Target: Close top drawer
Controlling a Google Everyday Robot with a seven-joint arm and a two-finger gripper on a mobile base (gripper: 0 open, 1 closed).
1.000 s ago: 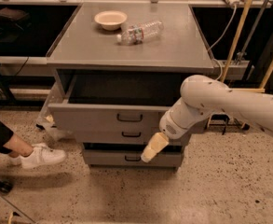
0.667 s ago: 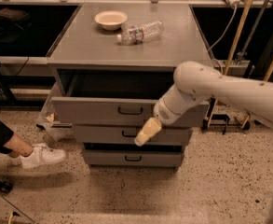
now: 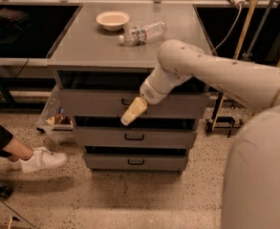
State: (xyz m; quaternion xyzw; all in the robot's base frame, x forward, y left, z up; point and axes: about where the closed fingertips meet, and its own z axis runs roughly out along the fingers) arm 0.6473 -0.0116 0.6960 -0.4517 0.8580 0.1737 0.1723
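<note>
Grey-topped cabinet (image 3: pixel 89 49) on speckled floor (image 3: pixel 130 199); gripper (image 3: pixel 127 118) at top drawer (image 3: pixel 89 104) front, state indiscernible.

Claw (image 3: pixel 131 112) is in front of the top drawer (image 3: pixel 87 103) panel, at its handle. Floor before the drawers is passable; shoe (image 3: pixel 43 158) and bin (image 3: pixel 51 121) crowd the left.

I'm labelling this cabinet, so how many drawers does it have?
3. The top drawer, partly open, has the claw in front of its panel; the middle drawer is directly below; the bottom drawer is lowest. None seems hidden.
</note>
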